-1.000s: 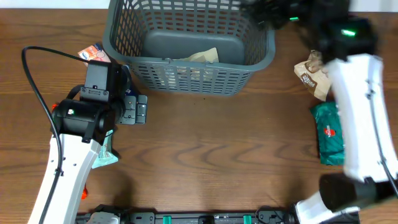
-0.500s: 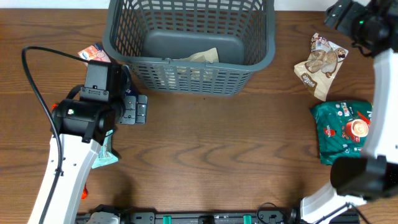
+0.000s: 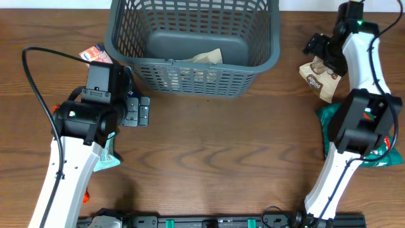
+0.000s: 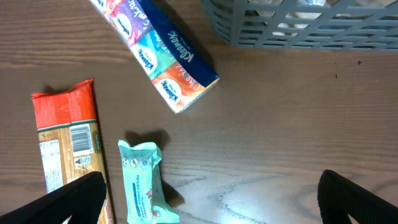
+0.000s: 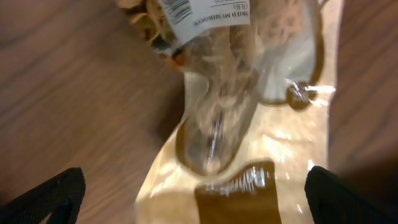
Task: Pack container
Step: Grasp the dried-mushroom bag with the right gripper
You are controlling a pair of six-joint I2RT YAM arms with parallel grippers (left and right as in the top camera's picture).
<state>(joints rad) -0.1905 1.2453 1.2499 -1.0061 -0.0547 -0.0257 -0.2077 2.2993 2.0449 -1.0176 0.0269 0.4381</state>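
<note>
Right claw spread wide over mushroom pouch (contact unclear), holding nothing; left claw spread wide, empty.

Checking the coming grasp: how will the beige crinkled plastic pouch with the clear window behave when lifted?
The beige plastic pouch will probably flop and crumple, since its film is creased. Likely light: the window shows loose dried pieces. Its glossy surface may slip in a pinch.
</note>
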